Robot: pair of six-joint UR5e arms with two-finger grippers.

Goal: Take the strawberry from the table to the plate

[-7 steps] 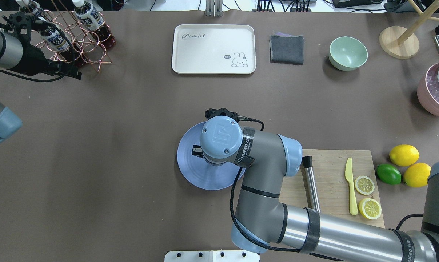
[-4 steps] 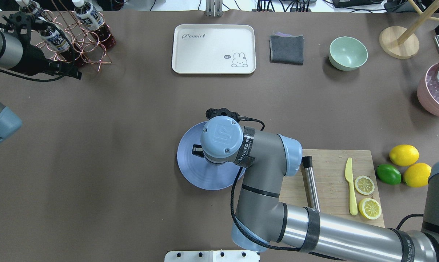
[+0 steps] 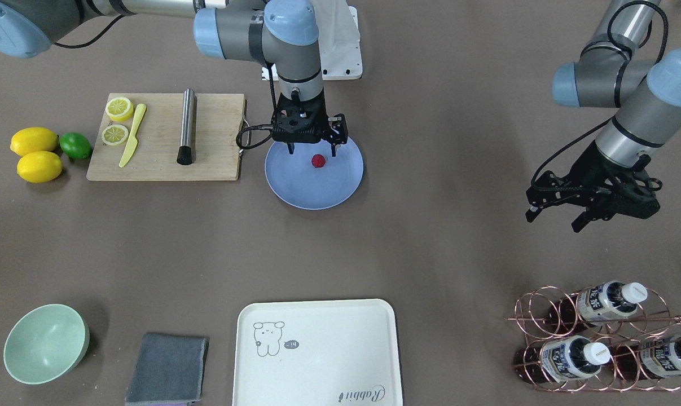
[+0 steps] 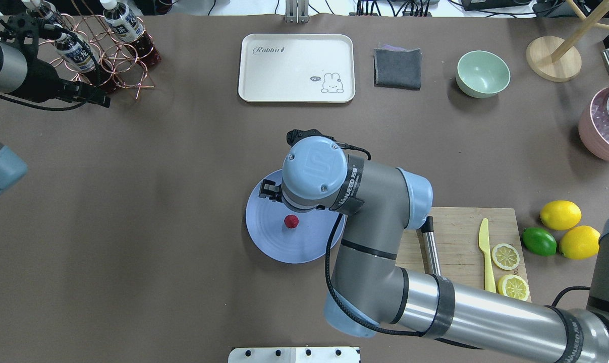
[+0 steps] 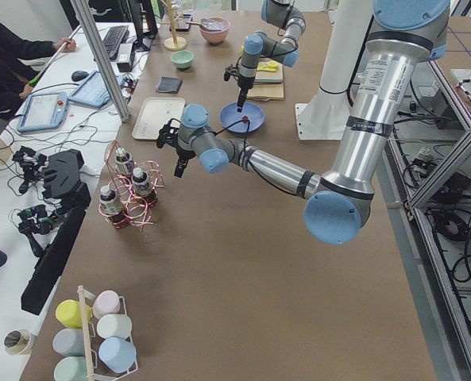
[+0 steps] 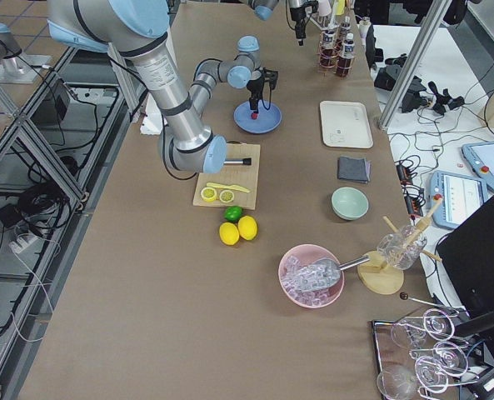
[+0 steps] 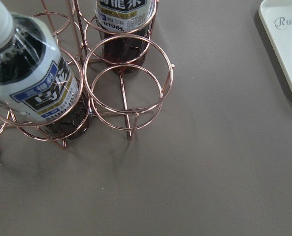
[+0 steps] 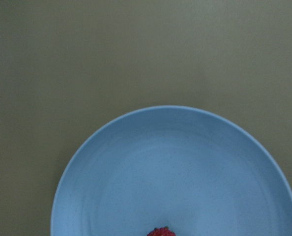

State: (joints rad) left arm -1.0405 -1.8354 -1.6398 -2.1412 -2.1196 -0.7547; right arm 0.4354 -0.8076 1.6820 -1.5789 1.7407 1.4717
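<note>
Red strawberry [image 3: 317, 161] is sitting on the plate [image 3: 312, 192] now, so basically done. Right hand [image 3: 312, 151] hovers just above it, wide open and holding nothing. I'd guess only pulling away is left

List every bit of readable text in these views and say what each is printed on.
"Rabbit": in script near one corner of the cream tray.
"UR": logo on the blue wrist cap of the right arm.
"UNNEED": on the black band beside that cap; what follows is unreadable.
"NTORY": cut off, on a bottle label in the left wrist view.
The tray's speech bubble and the other bottle labels are too small or blurred to read.
</note>
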